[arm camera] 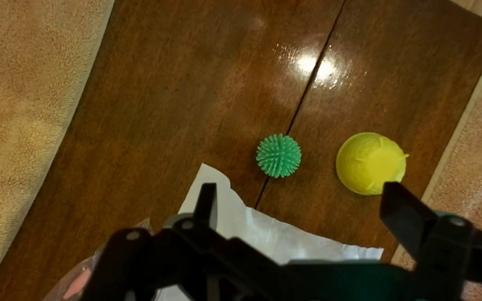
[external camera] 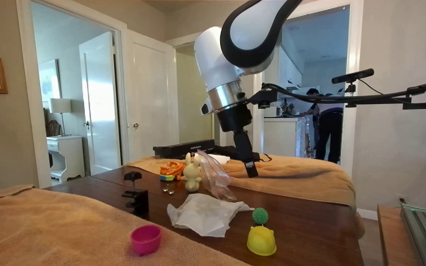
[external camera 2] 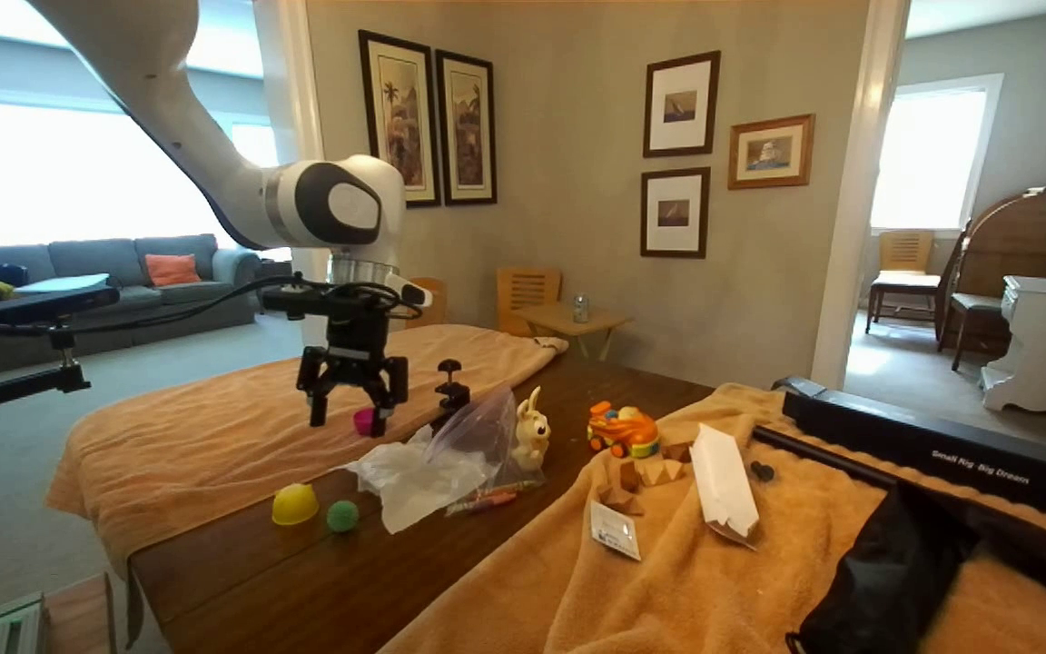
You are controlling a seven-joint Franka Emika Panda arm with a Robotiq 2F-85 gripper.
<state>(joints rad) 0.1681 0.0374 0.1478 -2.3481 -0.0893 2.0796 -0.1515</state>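
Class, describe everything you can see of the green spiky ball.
The green spiky ball is round and bristles with short, thin spines; it looks like soft rubber. It rests on the brown wooden table, over the dark seam, near the white paper and the yellow cup, apart from both. Only the table touches it.

The site is a home. A sofa [external camera 2: 119,259] with an orange cushion [external camera 2: 171,269] stands near a wide window [external camera 2: 24,173]; framed pictures [external camera 2: 682,104] hang on the wall [external camera 2: 568,227]. A doorway [external camera: 354,44] opens onto white kitchen cabinets [external camera: 279,136]; a table lamp [external camera: 60,105] stands on a white desk [external camera: 72,151].
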